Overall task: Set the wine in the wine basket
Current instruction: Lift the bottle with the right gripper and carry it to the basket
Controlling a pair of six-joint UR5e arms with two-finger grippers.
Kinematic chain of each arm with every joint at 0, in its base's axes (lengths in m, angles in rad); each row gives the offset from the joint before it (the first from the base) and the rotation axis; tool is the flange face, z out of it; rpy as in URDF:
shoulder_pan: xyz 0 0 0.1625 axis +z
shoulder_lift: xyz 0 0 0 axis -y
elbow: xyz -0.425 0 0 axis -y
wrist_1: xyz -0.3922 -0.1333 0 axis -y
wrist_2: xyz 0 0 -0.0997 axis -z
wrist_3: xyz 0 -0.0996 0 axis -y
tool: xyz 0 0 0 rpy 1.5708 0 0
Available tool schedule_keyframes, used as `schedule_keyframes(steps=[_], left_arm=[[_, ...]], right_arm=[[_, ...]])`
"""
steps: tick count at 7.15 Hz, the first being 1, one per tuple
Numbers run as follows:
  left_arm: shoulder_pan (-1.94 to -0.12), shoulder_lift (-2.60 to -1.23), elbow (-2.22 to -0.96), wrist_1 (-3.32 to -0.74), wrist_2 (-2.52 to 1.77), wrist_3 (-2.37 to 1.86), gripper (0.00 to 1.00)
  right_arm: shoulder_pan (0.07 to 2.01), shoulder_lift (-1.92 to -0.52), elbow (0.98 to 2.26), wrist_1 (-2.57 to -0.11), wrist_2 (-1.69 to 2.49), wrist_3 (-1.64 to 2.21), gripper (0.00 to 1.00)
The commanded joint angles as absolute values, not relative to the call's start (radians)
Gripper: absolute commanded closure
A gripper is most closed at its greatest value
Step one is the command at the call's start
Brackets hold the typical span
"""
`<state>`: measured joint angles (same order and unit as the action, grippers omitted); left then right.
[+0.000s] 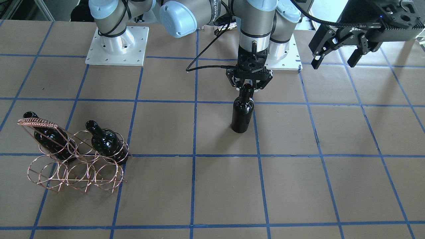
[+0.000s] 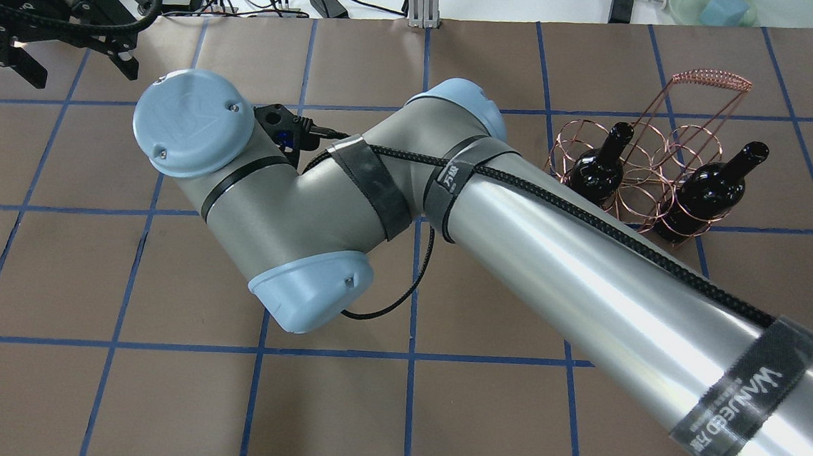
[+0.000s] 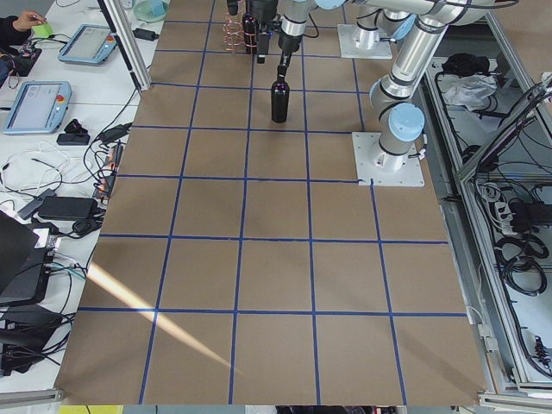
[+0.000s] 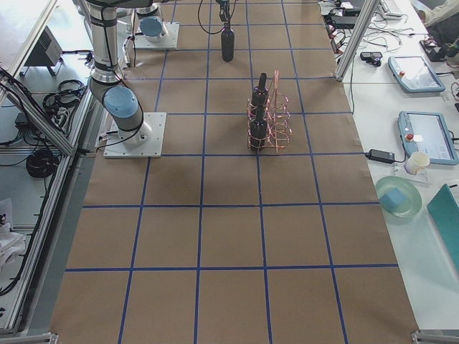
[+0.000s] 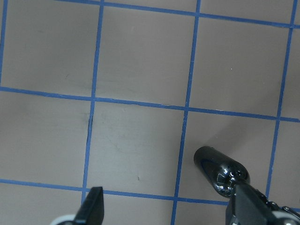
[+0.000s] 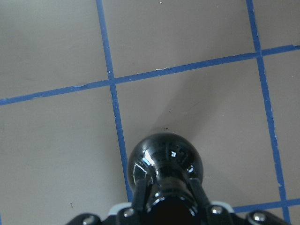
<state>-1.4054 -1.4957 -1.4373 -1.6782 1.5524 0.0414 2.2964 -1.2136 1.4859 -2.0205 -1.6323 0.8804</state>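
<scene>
The right gripper [image 1: 248, 85] has its two fingers closed on the short neck of a black glass bottle [image 1: 242, 114], one finger on each side just below the lipped mouth. The right wrist view looks straight down past the gripper [image 6: 166, 190] onto the bottle's rounded shoulders [image 6: 165, 157], with a blue tape line just to their left. The bottle stands upright on the brown table [image 1: 298, 182], near its middle and well apart from the basket. The right arm comes down on it from above and reaches across the table towards the robot's left side. The left gripper [image 1: 333, 61] hangs in the air off to the robot's left, clear of the table, with its fingers spread wide and nothing between them. In its own wrist view the two dark fingertips frame bare paper, and the bottle [image 5: 220, 171] shows at the lower right. The overhead view shows the left gripper [image 2: 81, 73] at the far edge. The copper wire basket [image 1: 79, 166] stands on the table far out on the robot's right. Two other bottles [image 1: 49, 141] [image 1: 104, 141] lie tilted in its rings, necks pointing up, one at each end under the coil-wrapped handle [image 1: 37, 123]. The ring between them holds nothing.
</scene>
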Motion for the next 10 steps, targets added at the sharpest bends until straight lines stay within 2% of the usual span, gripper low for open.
schedule_keyframes(steps=[1, 3, 5, 8, 10], left_arm=[[-1.411, -1.496, -1.437, -1.678, 1.554, 0.041, 0.0], [-1.42, -1.496, -1.45, -1.678, 1.552, 0.022, 0.0], [-1.427, -1.483, -1.477, -1.678, 1.552, 0.017, 0.0], [-1.538, -1.491, -1.509, -1.677, 1.565, -0.108, 0.0], [-1.606, -1.491, -1.58, -1.593, 1.568, -0.165, 0.0]], right_arm=[[2.296, -1.213, 1.486, -2.025, -1.631, 0.876, 0.79], [2.293, -1.232, 1.483, -2.01, -1.634, 0.874, 0.87], [2.248, -1.323, 1.488, -1.831, -1.64, 0.8, 0.93], [1.974, -1.516, 1.488, -1.584, -1.629, 0.475, 0.96], [1.8, -1.616, 1.488, -1.478, -1.632, 0.263, 0.96]])
